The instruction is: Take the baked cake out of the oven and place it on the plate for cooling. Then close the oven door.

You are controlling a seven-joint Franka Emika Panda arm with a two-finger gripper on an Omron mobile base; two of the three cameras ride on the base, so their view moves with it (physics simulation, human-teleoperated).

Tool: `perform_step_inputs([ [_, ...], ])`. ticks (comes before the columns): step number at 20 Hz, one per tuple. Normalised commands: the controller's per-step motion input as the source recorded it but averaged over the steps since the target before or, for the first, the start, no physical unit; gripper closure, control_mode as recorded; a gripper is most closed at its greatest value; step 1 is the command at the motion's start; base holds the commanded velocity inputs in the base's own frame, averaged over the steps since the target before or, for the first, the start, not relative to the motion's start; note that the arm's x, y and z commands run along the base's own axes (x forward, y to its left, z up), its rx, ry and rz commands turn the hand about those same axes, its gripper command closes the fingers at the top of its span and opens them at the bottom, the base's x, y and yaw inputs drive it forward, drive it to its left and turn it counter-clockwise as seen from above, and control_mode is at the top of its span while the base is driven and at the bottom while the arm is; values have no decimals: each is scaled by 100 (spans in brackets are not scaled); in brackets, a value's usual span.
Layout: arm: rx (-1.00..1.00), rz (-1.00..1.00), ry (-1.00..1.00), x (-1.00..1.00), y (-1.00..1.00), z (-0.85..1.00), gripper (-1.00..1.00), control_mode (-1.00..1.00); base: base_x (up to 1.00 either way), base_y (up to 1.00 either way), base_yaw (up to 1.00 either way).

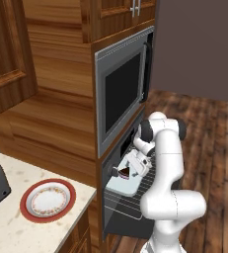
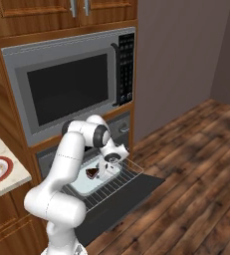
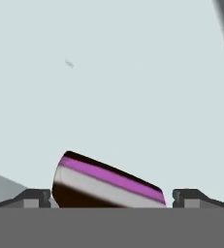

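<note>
Oven door [image 2: 124,199] down; cake [image 3: 106,181] on tray [image 2: 84,184], between released pincer [image 3: 111,196] tips; plate [image 1: 48,200] bare; lift, transfer, door closing pending

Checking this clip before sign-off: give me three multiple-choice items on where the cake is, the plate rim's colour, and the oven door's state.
1. Where is the baked cake?
A. on the plate
B. on the pale tray on the pulled-out oven rack
C. on the floor

2. What colour is the rim of the plate?
A. red
B. blue
C. black

3. How does the oven door stand?
A. shut
B. dropped open
C. taken off

Answers: 1 B, both base views show the dark slice on the tray, the gripper open around it. 2 A, a wide red ring circles the white centre. 3 B, the dark panel lies flat under the rack.
</note>
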Motion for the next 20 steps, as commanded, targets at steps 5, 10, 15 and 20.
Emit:
perform_step_inputs([
  [5, 12, 0, 17, 35, -1, 0, -100, -100, 0, 0, 0],
  [10, 18, 0, 15, 43, -9, -2, -100, -100, 0, 0, 0],
  [15, 13, 0, 5, 27, -35, -3, -100, -100, 0, 0, 0],
  [20, 2, 0, -8, 2, -22, -36, -100, -100, 0, 0, 0],
])
